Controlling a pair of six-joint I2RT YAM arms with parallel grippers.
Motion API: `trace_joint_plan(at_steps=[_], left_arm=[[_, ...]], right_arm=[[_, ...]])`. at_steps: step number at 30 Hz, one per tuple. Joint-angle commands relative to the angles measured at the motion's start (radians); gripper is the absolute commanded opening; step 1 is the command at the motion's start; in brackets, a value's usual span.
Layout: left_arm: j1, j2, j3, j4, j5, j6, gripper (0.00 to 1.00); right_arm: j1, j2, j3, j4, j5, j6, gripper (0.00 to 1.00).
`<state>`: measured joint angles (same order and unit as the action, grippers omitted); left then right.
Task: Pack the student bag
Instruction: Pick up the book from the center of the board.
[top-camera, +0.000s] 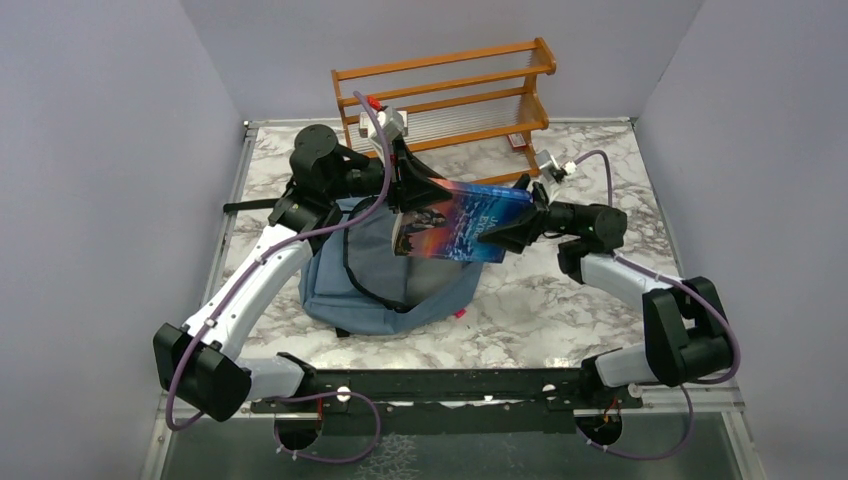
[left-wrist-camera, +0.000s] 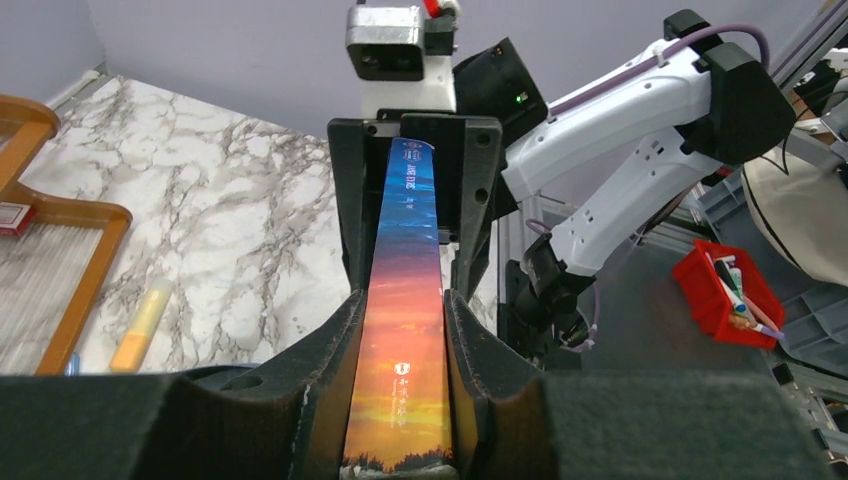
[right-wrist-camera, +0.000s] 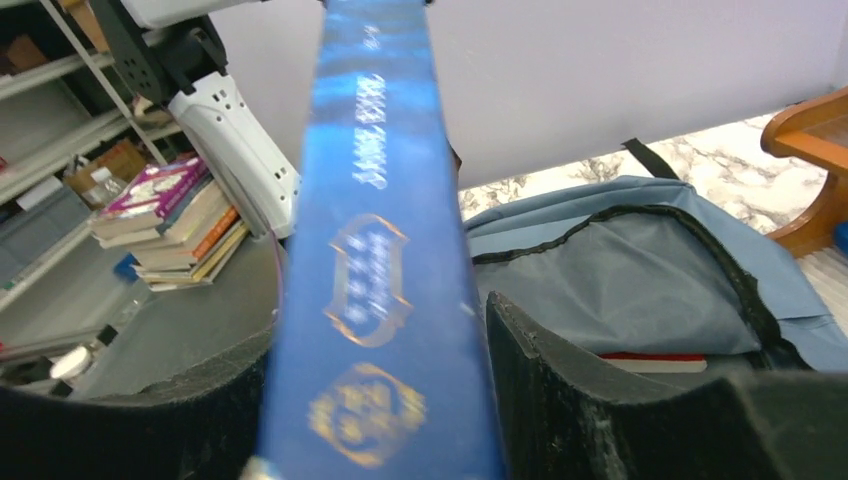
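Note:
A book with a blue and sunset-coloured cover hangs in the air above the student bag, a dusty-blue backpack lying flat with its black-trimmed mouth open. My left gripper is shut on the book's left end, and both fingers press the covers in the left wrist view. My right gripper straddles the opposite end, open, with a gap beside the spine. The left wrist view shows its fingers standing off the book. Below, a red-edged book lies inside the bag.
A wooden rack stands at the back of the marble table, with a small red item at its right foot. A yellow marker lies on the table near the rack. Purple walls close in both sides.

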<state>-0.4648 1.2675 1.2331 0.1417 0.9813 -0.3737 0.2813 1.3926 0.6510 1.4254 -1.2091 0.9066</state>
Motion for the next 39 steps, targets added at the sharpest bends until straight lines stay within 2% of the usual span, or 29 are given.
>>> trace_joint_plan(at_steps=[1, 8, 12, 16, 21, 22, 25, 27, 30, 33, 34, 35, 39], left_arm=[[-0.002, -0.071, 0.029, 0.175, -0.024, -0.031, 0.0], [-0.001, -0.082, 0.028, 0.179, -0.025, -0.025, 0.0], [-0.001, -0.078, 0.016, 0.179, -0.032, -0.025, 0.0], [-0.001, -0.076, -0.011, 0.178, -0.059, -0.016, 0.0], [-0.001, -0.07, -0.027, 0.12, -0.132, 0.016, 0.0], [-0.001, -0.066, -0.024, 0.096, -0.157, 0.029, 0.03], [-0.001, -0.056, -0.003, 0.009, -0.241, 0.071, 0.34], [0.0, -0.049, 0.007, -0.035, -0.284, 0.096, 0.5], [0.001, -0.047, 0.012, -0.086, -0.351, 0.125, 0.66], [0.003, -0.048, 0.012, -0.121, -0.418, 0.136, 0.78], [0.003, -0.048, 0.013, -0.134, -0.453, 0.138, 0.89], [0.003, -0.049, 0.014, -0.139, -0.495, 0.142, 0.95], [0.004, -0.049, 0.016, -0.23, -0.666, 0.162, 0.99]], right_arm=[[0.004, 0.05, -0.015, 0.24, 0.045, 0.141, 0.58], [0.004, 0.105, -0.022, 0.336, 0.072, 0.211, 0.5], [0.005, 0.103, -0.011, 0.36, 0.072, 0.238, 0.38], [0.005, 0.071, -0.018, 0.359, 0.09, 0.241, 0.18], [0.004, 0.019, -0.026, 0.305, 0.123, 0.222, 0.05], [0.004, -0.002, -0.027, 0.267, 0.129, 0.203, 0.02], [0.005, -0.07, -0.02, 0.064, 0.144, 0.096, 0.01], [0.004, -0.126, -0.012, -0.125, 0.177, -0.004, 0.01], [0.004, -0.215, 0.026, -0.476, 0.256, -0.186, 0.01], [0.004, -0.274, 0.071, -0.752, 0.371, -0.306, 0.01], [0.004, -0.284, 0.084, -0.825, 0.417, -0.33, 0.01], [0.004, -0.294, 0.095, -0.901, 0.466, -0.344, 0.01], [0.004, -0.314, 0.141, -1.141, 0.663, -0.342, 0.01]])
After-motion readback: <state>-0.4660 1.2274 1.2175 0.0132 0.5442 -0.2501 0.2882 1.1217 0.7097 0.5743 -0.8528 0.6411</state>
